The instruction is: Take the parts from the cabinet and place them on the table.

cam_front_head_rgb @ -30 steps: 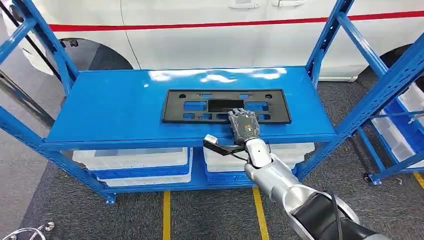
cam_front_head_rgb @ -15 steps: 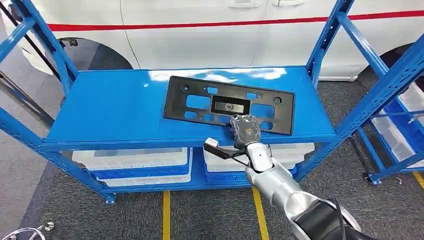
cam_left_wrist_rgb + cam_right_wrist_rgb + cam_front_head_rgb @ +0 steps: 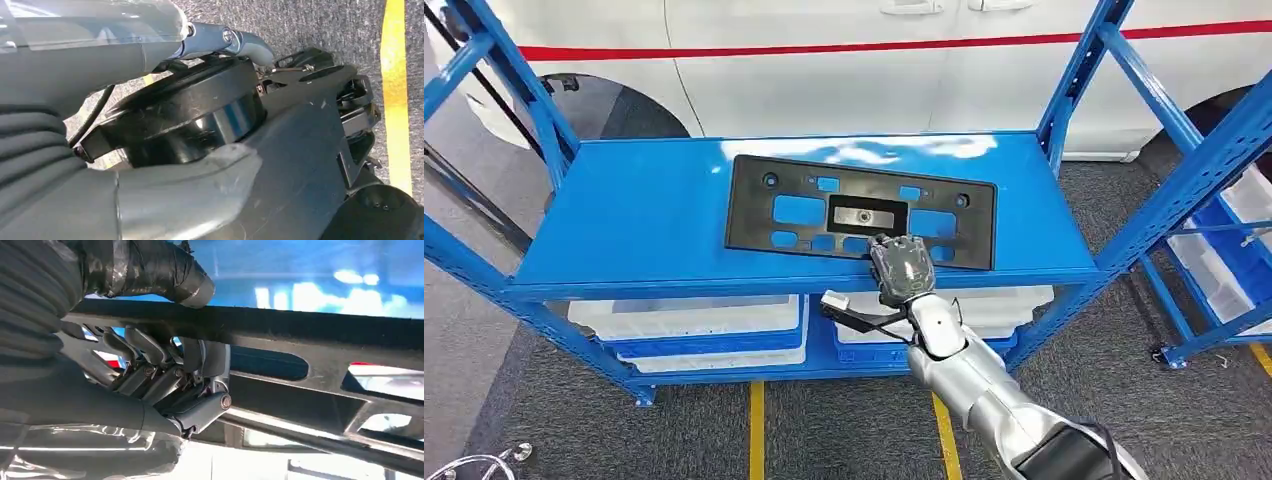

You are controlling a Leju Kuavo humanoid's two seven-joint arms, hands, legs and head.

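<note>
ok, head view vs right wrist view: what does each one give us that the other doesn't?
Head view alone: the whole black panel tilted up off the blue shelf, the white bins on the lower shelf, the white vehicle behind the rack, the yellow floor lines.

Right wrist view alone: the grasp close up, thumb on one face of the panel's edge, fingers curled against the other face.

Both: the right hand holding the panel.

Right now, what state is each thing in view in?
black plate bracket: tilted, front edge gripped, lifted off the shelf.
right robot hand: grips the bracket's front edge, thumb on one face, fingers on the other.
blue shelf: top level empty, the bracket held above it.
white bins: on the lower shelf.
</note>
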